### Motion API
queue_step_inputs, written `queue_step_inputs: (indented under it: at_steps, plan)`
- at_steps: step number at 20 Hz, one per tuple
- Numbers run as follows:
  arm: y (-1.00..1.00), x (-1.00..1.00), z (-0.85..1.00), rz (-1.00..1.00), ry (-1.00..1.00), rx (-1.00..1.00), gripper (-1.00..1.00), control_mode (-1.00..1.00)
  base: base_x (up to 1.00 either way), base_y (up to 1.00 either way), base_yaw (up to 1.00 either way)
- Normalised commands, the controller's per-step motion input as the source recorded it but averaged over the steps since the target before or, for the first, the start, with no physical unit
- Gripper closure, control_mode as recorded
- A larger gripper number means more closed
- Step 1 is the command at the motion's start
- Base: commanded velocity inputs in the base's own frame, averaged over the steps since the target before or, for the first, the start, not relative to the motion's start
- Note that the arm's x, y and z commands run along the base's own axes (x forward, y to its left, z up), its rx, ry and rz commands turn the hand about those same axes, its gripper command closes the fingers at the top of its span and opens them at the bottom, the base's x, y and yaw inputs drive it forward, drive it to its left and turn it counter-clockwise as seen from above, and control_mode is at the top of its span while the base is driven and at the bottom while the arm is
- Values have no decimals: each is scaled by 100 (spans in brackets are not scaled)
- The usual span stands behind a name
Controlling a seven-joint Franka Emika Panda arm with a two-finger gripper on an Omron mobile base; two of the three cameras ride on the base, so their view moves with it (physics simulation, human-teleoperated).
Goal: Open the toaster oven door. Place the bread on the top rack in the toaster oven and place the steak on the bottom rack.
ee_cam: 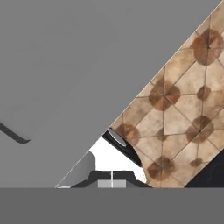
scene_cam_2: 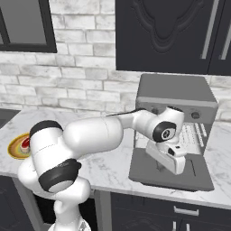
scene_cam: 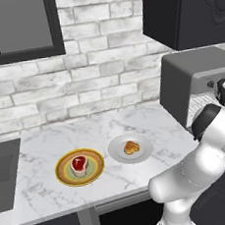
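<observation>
Door (scene_cam_2: 169, 173) lies open under the shut, empty gripper (scene_cam_2: 173, 163), so next comes grabbing the bread (scene_cam: 132, 147) left of the oven (scene_cam_2: 176, 97).

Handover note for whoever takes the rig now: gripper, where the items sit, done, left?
Gripper: shut, holding nothing, low over the toaster oven door.
Door: folded down flat in front of the toaster oven; wire racks show inside, so opening is done.
Steak: on the yellow-rimmed plate, on the counter left of the oven.
Bread: on the white plate beside it.
Left: bread onto the top rack, steak onto the bottom rack.
</observation>
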Motion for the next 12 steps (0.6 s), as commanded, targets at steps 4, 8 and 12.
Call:
queue_step_inputs:
  at_steps: [4, 8, 12]
  plan:
    - [0, 3, -30, 3, -12, 0, 100, -100, 0, 0, 0]
    - [-9, 17, 0, 2, -12, 0, 100, -100, 0, 0, 0]
    - [-8, 26, 19, 2, 0, 0, 100, -100, 0, 0, 0]
